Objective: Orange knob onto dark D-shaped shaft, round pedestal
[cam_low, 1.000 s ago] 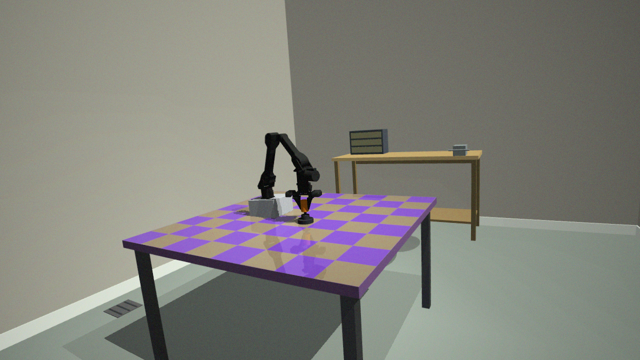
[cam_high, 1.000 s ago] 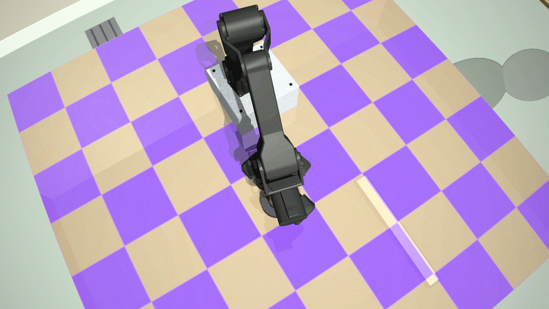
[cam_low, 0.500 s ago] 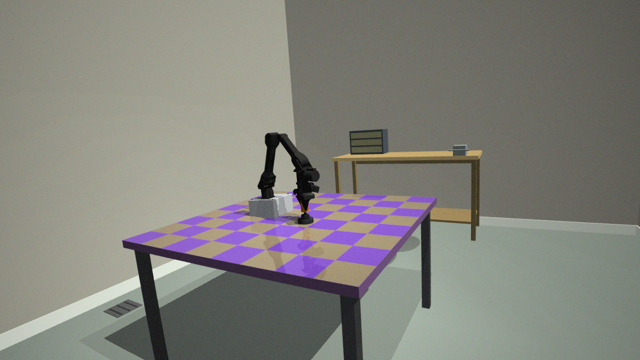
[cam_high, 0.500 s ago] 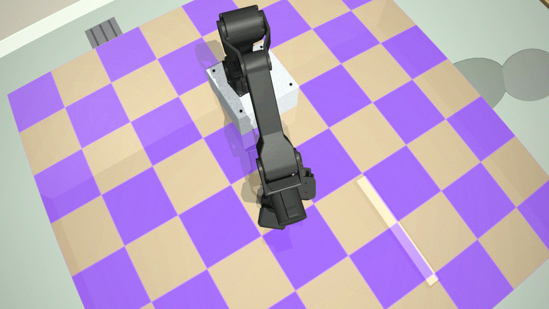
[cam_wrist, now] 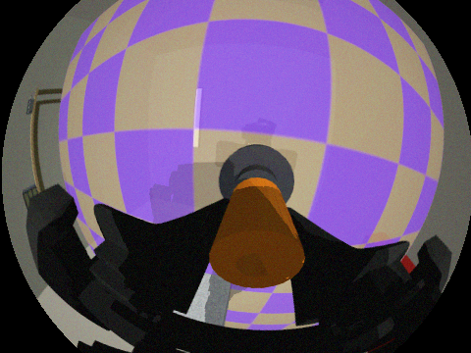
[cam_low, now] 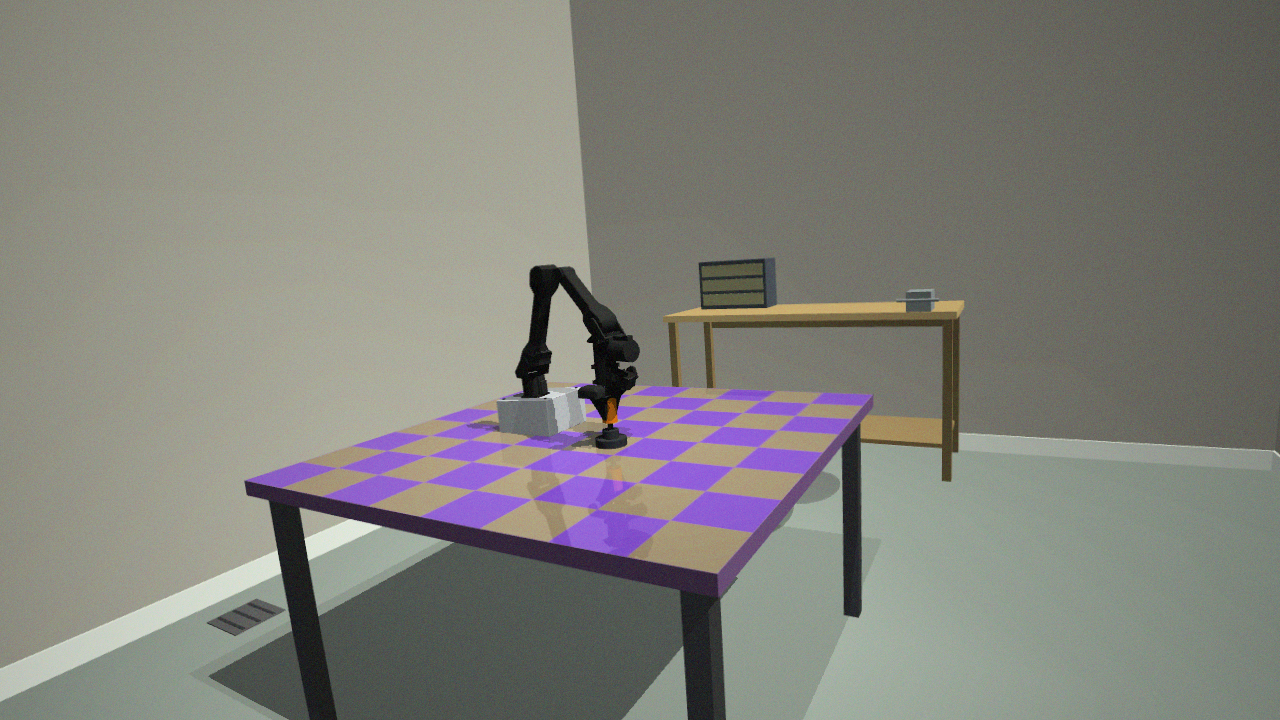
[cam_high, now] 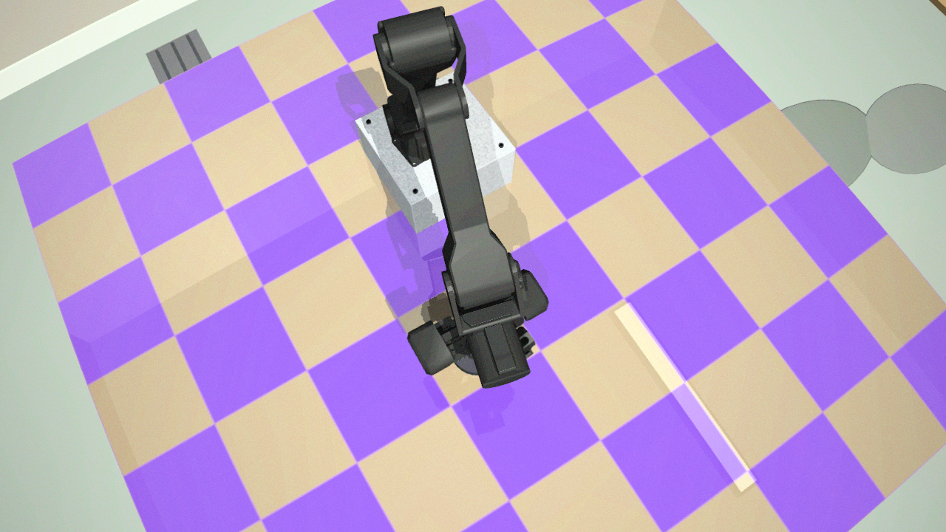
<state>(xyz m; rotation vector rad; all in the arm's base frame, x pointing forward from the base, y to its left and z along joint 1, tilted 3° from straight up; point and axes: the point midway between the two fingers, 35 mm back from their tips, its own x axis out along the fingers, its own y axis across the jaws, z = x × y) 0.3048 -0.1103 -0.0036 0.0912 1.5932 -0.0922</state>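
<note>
grips the orange knob (cam_low: 612, 411) (cam_wrist: 257, 235) between the two dark fingers of the gripper (cam_high: 481, 330) (cam_low: 611, 410) (cam_wrist: 255, 208), closed on opposite sides. holds the knob upright above the round pedestal (cam_high: 468, 365) (cam_low: 610, 440) (cam_wrist: 230, 177), clear of its broad bottom disc, with a narrower dark part showing between in the exterior view. cannot tell whether the knob's lower end touches or has slipped over the tip of the shaft, nor how the flat sides line up. in the wrist view, shows the knob with its near end wide and its far end narrow, overlapping part of the pedestal's disc.

bends the black arm (cam_high: 463, 178) (cam_low: 538, 322) up from a pale grey base block (cam_high: 492, 142) (cam_low: 523, 417), then down toward the pedestal. from the top, hides the knob under the wrist and leaves just a rim of the pedestal in sight.

stands pedestal and base block near each other, apart, on a purple-and-tan checkered table (cam_high: 661, 258) (cam_low: 760, 510) (cam_wrist: 265, 78). beyond, in the exterior view, has a wooden workbench (cam_low: 805, 310) bearing a drawer cabinet (cam_low: 770, 282) toward one end and a small grey box (cam_low: 919, 300) toward the other.
</note>
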